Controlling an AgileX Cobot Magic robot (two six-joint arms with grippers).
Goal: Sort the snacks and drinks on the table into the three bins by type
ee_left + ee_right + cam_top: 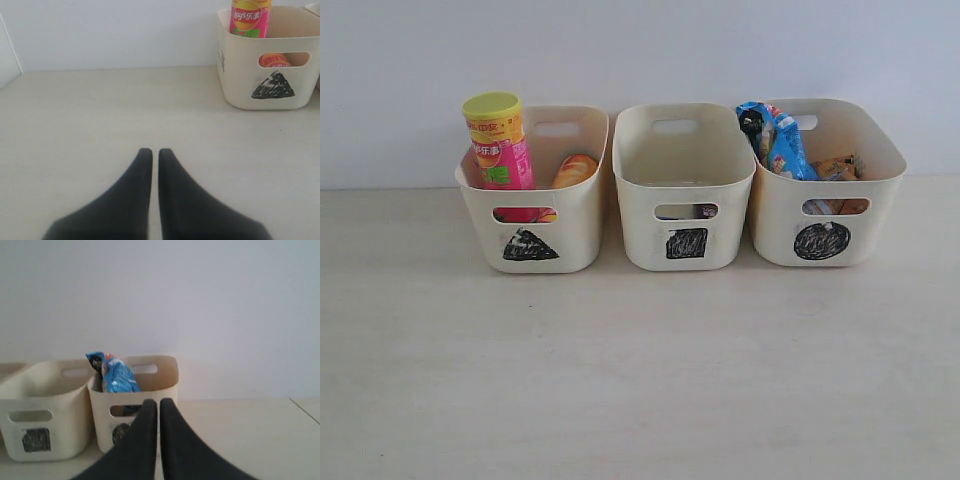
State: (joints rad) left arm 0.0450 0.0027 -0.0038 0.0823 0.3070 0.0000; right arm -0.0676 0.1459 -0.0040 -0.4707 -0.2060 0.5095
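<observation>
Three cream bins stand in a row at the back of the table. The triangle bin point(578, 235) holds the pink-red canister point(500, 145) upright and the yellow-orange canister point(575, 170) lying beside it. Through the handle slot of the square bin point(685, 250) a dark carton point(705, 211) peeks. The circle bin point(825, 250) holds the blue-white bag point(780, 140) and the orange-brown bag point(837, 168). My left gripper point(151, 152) is shut over bare table, left of the triangle bin point(300, 90). Shut and empty too, my right gripper point(159, 402) hangs in front of the circle bin point(160, 380). No arm shows in the exterior view.
A white wall runs behind the bins. The light wooden tabletop point(640, 380) stretches in front of them. In the right wrist view the square bin point(37, 412) stands beside the circle bin, and a table edge point(305, 407) shows at the far right.
</observation>
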